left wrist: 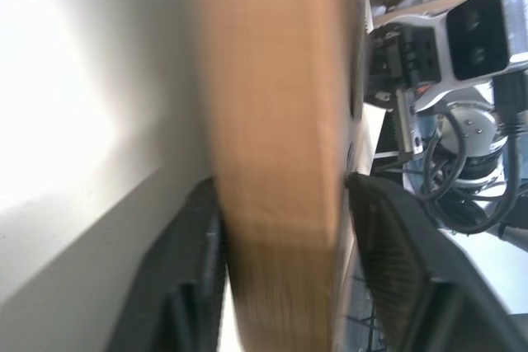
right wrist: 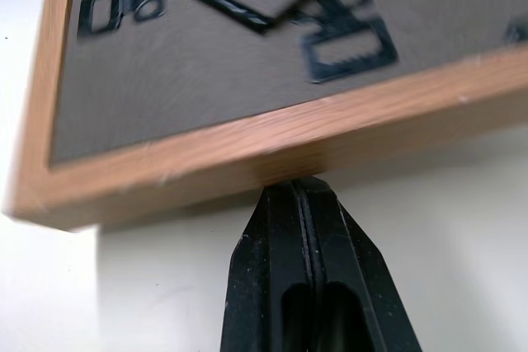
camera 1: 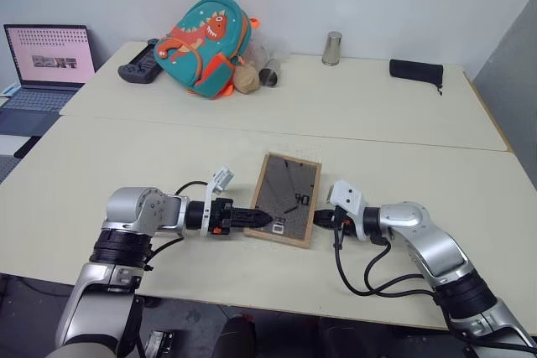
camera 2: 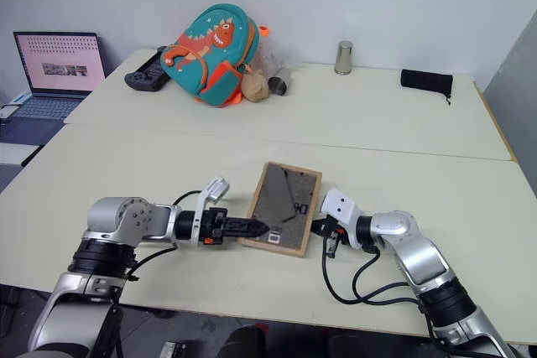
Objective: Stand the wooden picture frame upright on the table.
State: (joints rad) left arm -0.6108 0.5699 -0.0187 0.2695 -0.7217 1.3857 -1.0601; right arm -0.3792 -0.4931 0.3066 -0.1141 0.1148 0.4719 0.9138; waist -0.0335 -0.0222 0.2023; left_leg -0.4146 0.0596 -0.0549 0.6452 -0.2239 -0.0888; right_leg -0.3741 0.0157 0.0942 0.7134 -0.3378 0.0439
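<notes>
Two grippers worked at one picture frame, which lay back-side up near the front middle of the bench. The left gripper met the frame's left edge near its front corner, from 9 o'clock; in the left wrist view its two fingers sat one on each side of the wooden edge, closing on it. The right gripper came in from 3 o'clock with its fingers pressed together, their joined tip touching the frame's right edge, as the right wrist view showed.

The frame's front face was hidden against the bench. Its grey back panel carried black fittings, blurred in the right wrist view and too small to read from the head camera. The left wrist view also caught the right arm's camera housing beyond the frame.

At 12 o'clock, along the far slab, stood one dinosaur backpack, one game controller partly behind it, two metal cups, one tipped over and one upright, and one black pouch. One open laptop sat off the bench at 10 o'clock, cut off by the picture's edge.
</notes>
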